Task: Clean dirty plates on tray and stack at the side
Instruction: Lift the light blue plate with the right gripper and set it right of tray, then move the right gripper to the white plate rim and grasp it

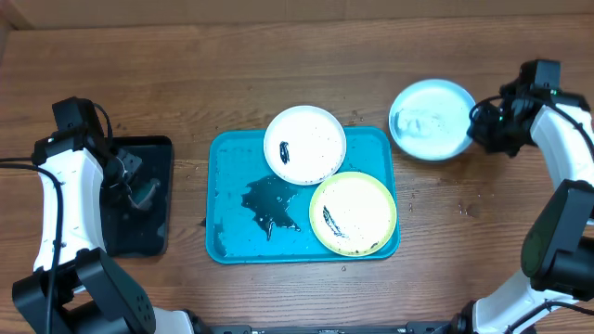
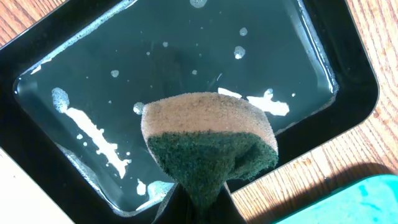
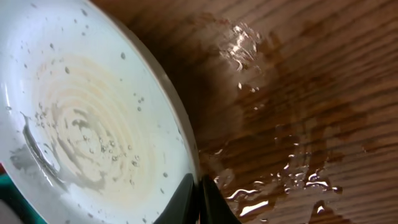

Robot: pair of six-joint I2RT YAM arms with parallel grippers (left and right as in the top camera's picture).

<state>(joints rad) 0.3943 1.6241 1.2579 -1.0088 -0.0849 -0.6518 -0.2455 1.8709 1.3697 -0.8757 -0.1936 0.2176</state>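
While the left gripper [image 2: 198, 208] pinches a porous tan-and-green sponge [image 2: 208, 140] over the glossy, wet black tray [image 2: 357, 87], the right gripper [image 3: 198, 202] nips the thin rim of the round light blue plate [image 3: 93, 124] on the wet wooden table [image 3: 311, 93], beside the blue tray [image 1: 227, 167] holding the smeared white-rimmed plate [image 1: 304, 144] and yellow-green plate [image 1: 353, 213].

The blue tray's [image 1: 223, 246] right half is blocked by a white-rimmed plate [image 1: 304, 144] and a yellow-green plate [image 1: 353, 213], set close together. Its left half is taken by a dark puddle [image 1: 264, 199] and part of the white-rimmed plate. Bare table [image 1: 190, 139] is noted on either side. The black tray [image 1: 153, 232] is overhung by the left gripper [image 2: 196, 208] clamping a sponge [image 2: 208, 137]. The light blue plate [image 1: 432, 119] is gripped at its right rim by the right gripper [image 3: 198, 199].
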